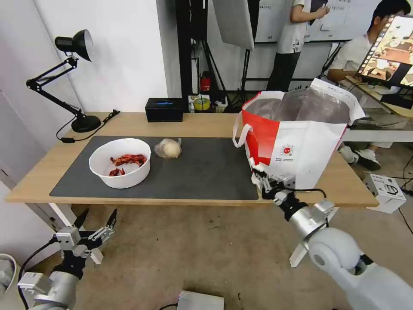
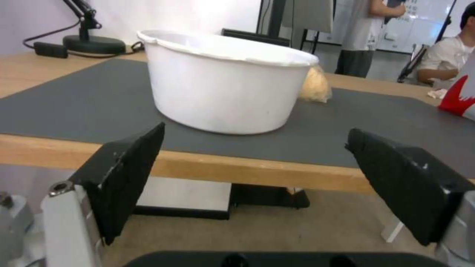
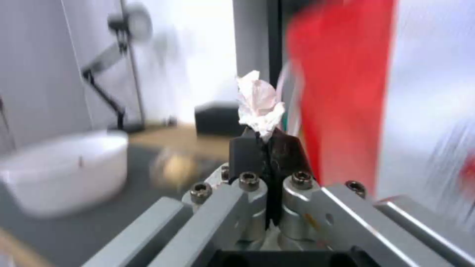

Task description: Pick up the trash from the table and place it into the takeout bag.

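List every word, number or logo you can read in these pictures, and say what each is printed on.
None can be read.
Takeout bag: a small round red logo with tiny print beneath, too small to read.
Black tissue box: a blue mark on top, no letters legible.
Screen at the far right: pictures, no legible text.
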{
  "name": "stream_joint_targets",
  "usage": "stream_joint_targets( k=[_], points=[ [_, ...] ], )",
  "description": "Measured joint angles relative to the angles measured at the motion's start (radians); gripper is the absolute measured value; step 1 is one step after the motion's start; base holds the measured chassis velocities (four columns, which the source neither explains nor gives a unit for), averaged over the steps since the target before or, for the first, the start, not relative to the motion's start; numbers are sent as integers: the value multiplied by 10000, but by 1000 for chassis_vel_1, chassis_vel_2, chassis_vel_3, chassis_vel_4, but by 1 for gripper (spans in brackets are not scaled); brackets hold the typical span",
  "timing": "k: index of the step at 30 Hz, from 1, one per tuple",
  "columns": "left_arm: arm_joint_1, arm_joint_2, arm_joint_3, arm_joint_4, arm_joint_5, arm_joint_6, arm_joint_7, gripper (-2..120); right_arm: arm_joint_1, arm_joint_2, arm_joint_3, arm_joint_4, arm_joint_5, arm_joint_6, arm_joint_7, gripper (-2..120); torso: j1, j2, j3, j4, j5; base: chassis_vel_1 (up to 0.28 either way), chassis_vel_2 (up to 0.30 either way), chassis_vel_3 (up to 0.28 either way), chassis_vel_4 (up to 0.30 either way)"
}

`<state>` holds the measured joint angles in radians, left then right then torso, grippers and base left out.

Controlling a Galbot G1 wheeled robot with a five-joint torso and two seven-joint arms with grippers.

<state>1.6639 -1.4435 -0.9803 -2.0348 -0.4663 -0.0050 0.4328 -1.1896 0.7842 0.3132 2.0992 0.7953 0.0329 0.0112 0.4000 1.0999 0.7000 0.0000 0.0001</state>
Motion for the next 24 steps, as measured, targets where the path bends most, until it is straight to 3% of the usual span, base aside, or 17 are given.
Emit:
stream_joint_targets(
  k=[6,14,24],
  points=[
    [-71,142,-36,120,-105,12,-13,100,845,-503,785,408,1082,0,155,0,0,0,0,0,-1,0,0,0,0],
    [-141,124,73,142,-87,15,-13,100,1799,-614,929,243,1619,-108,610,0,1,0,0,0,0,0,0,0,0],
    [-253,174,-4,157,-112,29,-18,100,3991,-1054,479,-838,2619,-1543,1768,0,1,0,1,0,0,0,0,0,0]
  ],
)
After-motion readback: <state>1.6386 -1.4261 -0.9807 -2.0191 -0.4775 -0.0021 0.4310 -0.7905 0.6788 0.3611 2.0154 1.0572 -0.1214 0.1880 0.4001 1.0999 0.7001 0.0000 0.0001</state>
